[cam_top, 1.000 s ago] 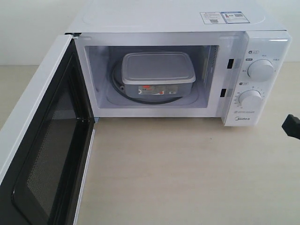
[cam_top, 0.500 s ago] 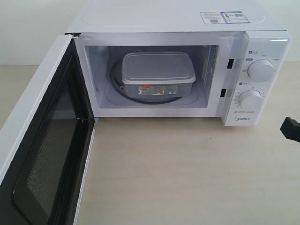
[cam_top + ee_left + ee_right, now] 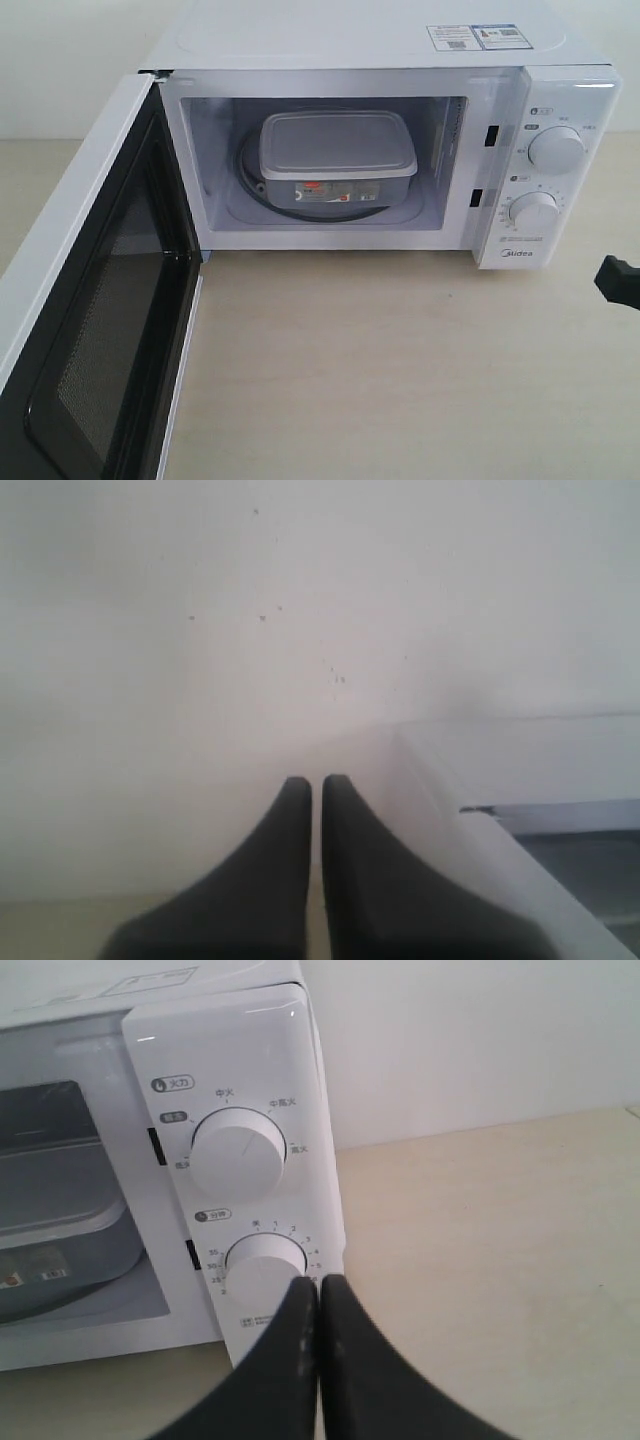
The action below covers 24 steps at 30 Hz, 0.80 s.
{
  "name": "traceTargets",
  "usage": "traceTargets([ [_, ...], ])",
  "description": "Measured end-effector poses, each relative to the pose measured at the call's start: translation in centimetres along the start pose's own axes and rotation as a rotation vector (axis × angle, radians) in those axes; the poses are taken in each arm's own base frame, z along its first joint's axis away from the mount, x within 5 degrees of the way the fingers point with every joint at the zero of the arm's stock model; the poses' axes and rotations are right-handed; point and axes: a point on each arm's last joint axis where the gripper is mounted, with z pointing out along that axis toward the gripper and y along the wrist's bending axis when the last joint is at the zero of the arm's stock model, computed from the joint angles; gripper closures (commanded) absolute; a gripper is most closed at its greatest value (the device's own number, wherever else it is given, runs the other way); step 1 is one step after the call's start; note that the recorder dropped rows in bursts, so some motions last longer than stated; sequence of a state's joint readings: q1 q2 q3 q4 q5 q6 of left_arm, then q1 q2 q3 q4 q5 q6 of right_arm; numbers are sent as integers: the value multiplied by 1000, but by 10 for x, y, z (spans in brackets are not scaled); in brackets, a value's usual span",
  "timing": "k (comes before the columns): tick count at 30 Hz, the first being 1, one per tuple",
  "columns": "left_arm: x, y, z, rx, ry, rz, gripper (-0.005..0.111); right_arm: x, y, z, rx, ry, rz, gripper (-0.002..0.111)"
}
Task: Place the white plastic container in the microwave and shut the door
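White plastic container (image 3: 337, 150): sits with its lid on inside the microwave (image 3: 350, 40), on the glass turntable (image 3: 247, 180), with the red-marked label (image 3: 313, 186) turned toward the opening. Touches neither gripper.

Door (image 3: 100, 300): stands swung wide on the left-hand hinge, with the dark window (image 3: 110, 350) and black inner frame exposed. Not yet closed.

Right gripper (image 3: 318, 1285): fingers pressed together with nothing between them. Hangs over the pale table (image 3: 400, 360), aimed toward the lower dial (image 3: 265, 1265), under the upper dial (image 3: 238, 1155). Shows in the exterior view only as a dark end at the right edge, apart from the microwave.

Left gripper (image 3: 316, 783): fingers closed to a hairline slit, gripping nothing. Points at a pale wall (image 3: 250, 630), near a white corner of the microwave.
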State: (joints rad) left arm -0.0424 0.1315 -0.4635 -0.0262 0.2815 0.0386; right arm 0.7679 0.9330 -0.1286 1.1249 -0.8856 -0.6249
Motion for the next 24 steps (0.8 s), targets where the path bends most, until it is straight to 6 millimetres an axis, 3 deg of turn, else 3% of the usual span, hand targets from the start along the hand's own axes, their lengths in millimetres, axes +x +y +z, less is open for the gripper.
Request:
traceTargets([
  [8,-9,-6,2,70,315,-35,102,0,0,0,0,0,-15,108],
  [13,-17,-16,16,199,564,-8,102,0,0,0,0,0,-18,108],
  [18,1,-21,41,277,853,-24,102,0,0,0,-1,2,-18,108],
  [24,18,-33,70,419,1017,-101,102,1,1,0,-6,8,-18,108],
])
